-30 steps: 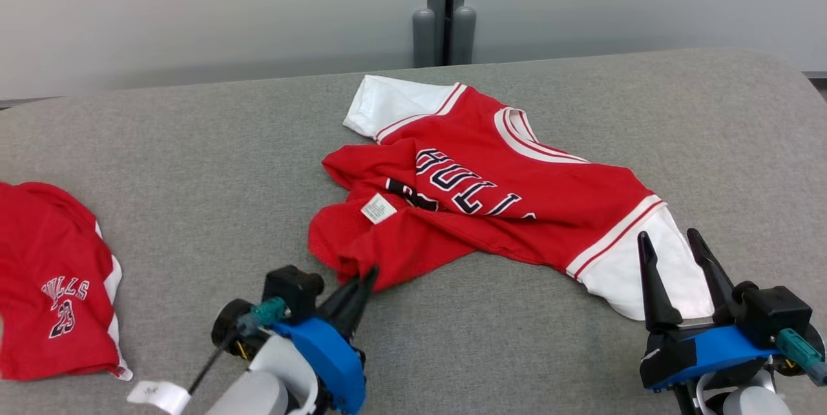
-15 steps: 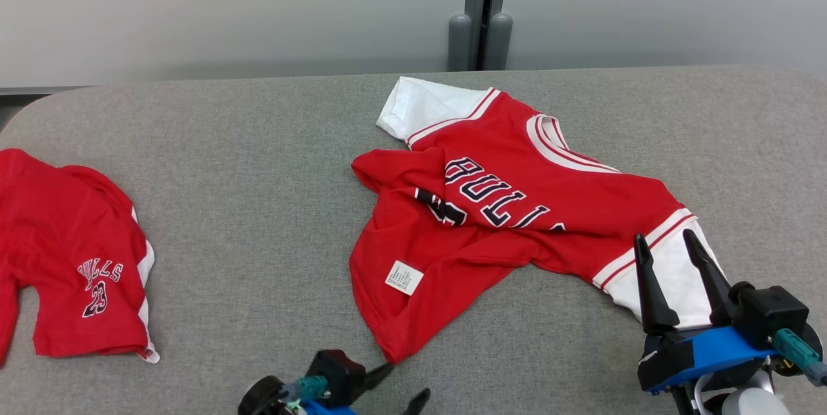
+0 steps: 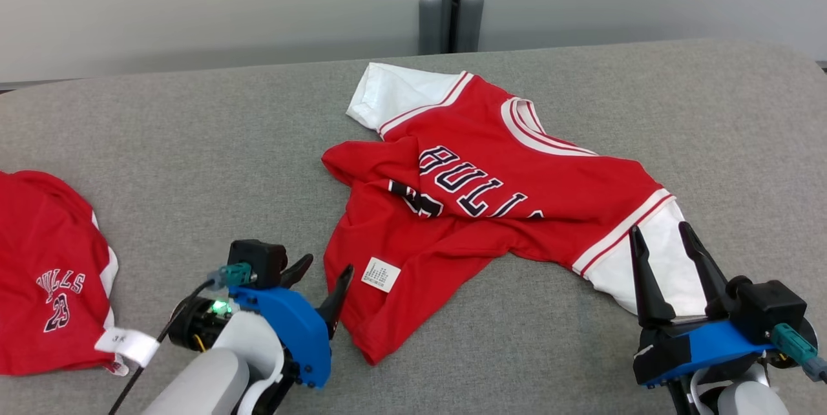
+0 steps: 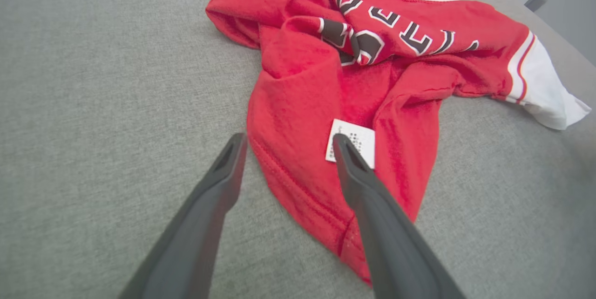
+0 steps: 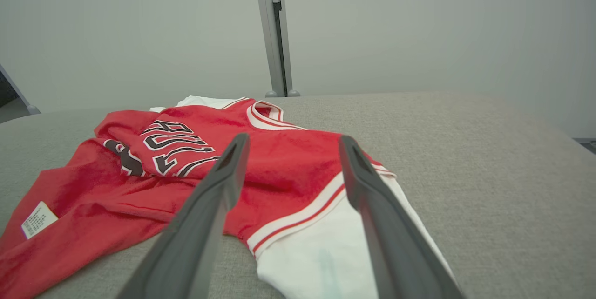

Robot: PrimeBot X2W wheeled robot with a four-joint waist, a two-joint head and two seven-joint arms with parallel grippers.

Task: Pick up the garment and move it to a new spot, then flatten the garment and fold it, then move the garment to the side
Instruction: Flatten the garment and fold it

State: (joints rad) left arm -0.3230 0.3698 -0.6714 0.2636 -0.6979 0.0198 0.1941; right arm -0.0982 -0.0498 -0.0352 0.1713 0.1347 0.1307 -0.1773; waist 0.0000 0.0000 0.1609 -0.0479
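Fingers apart and empty, the left hand (image 3: 327, 266) and right hand (image 3: 659, 229) flank the crumpled jersey (image 3: 491, 208) on the grey surface (image 3: 194, 163).
Left wrist view: white label (image 4: 356, 143) by the hem; head view: red shorts (image 3: 45, 273) far left, pale wall (image 3: 194, 8) and post (image 3: 450, 1) behind.

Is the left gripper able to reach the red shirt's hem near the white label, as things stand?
Probably yes: the left gripper is open, astride the red shirt hem beside the white label, and nothing lies between.
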